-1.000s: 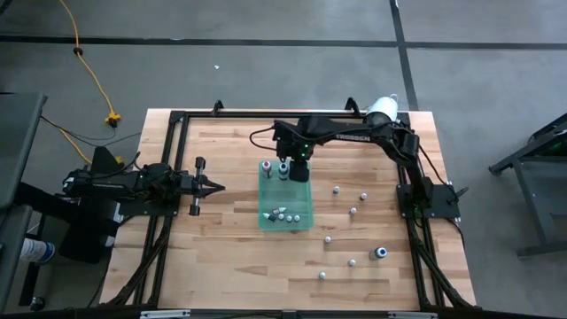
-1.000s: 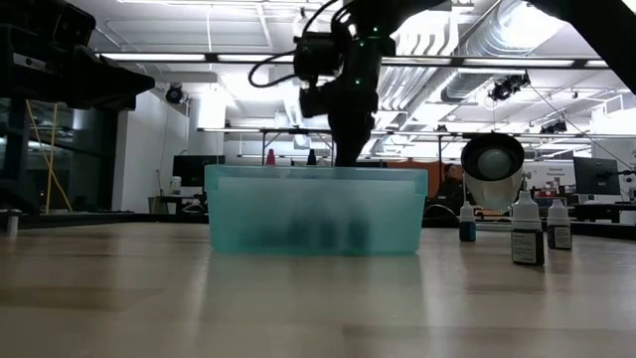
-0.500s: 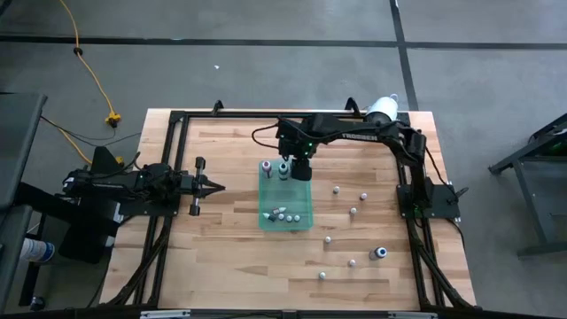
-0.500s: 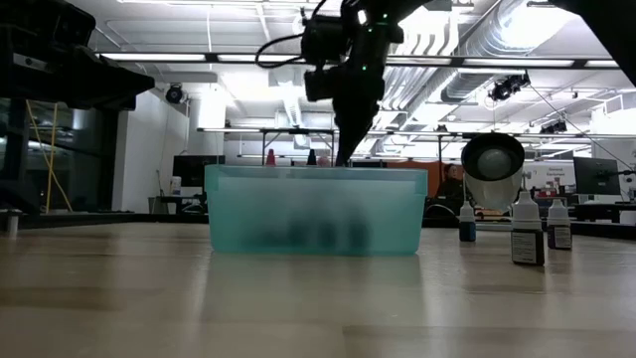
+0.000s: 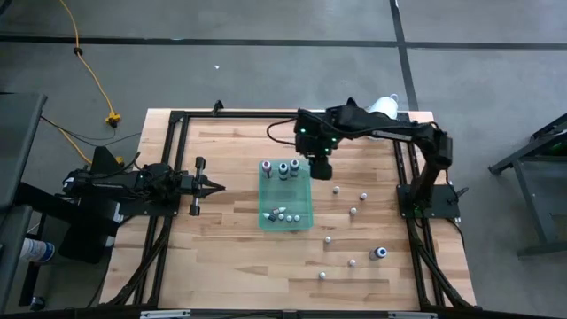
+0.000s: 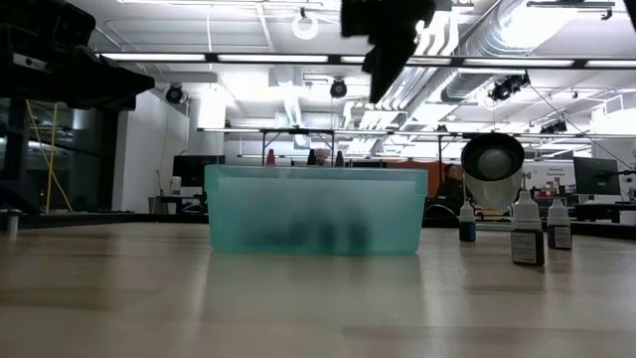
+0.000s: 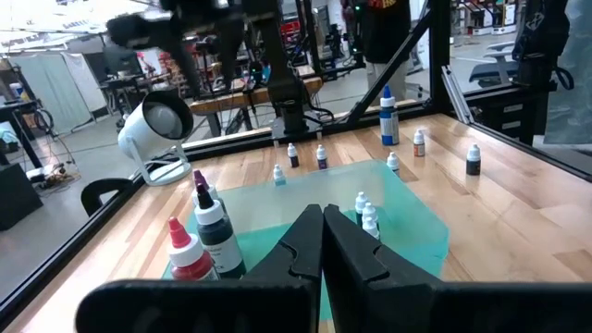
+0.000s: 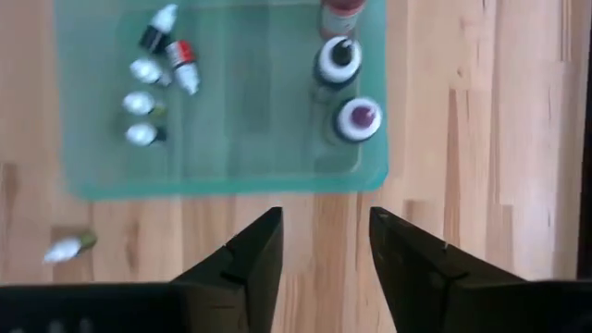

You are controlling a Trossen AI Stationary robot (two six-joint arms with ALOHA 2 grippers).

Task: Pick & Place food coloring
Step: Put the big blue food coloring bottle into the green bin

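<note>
High view: a wooden tabletop is framed by a black rail, and wide bare wood is seen between the green tray and the rail's left and near sides. The tray is set near the middle of the tabletop. The right gripper is held above bare wood just beside the tray's right edge, near its far corner; its fingers are spread and nothing is held between them. The left gripper is parked well apart from the tray on its left, pointed at it, with its fingers pressed together.

Inside the tray, three larger food coloring bottles are stood upright in a row along the far wall, and a cluster of smaller bottles is lain near the near wall. More small bottles are scattered over the wood to the right of the tray, well apart from one another, with a darker-topped bottle among them. A white cylinder is placed beyond the tray, at the tabletop's far right corner.
</note>
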